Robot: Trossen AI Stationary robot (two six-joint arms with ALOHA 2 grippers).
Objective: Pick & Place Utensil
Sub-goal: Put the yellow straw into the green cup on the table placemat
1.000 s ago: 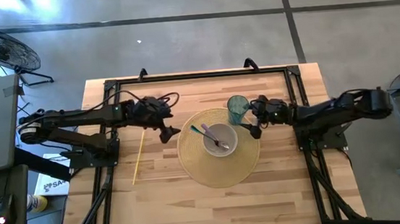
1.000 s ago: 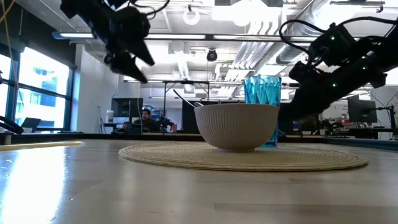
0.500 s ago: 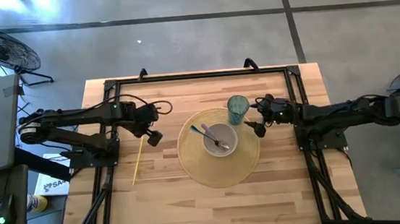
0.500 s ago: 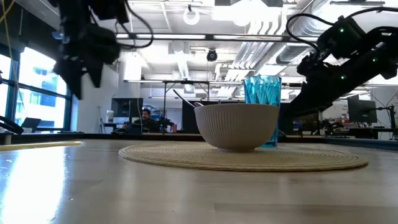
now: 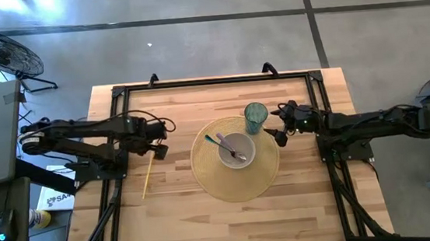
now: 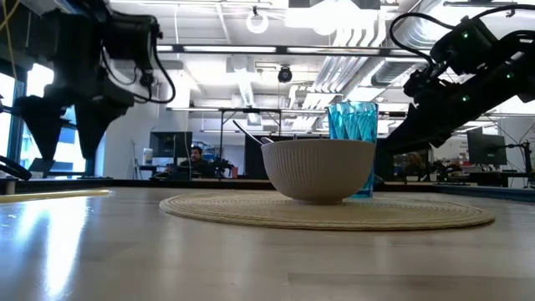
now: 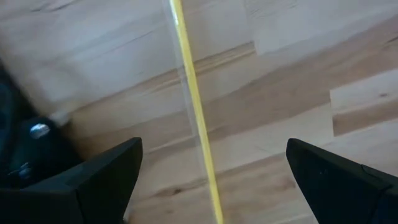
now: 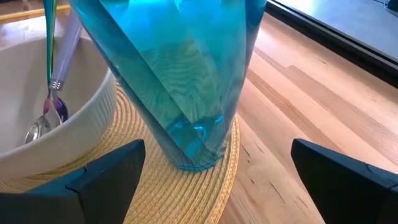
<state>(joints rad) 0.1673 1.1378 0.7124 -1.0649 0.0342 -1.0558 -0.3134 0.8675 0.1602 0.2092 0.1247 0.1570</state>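
Two open grippers, left gripper over yellow stick, no legible writing

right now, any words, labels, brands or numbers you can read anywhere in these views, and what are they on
"SA": the only legible letters, the start of a word cut off by the table frame, on a white sheet lying on the floor beside the table's left edge in the high view.
Nothing readable on the bowl, the blue cup, the woven mat or the yellow stick.
Screens in the room behind, in the low view: too blurred to read.
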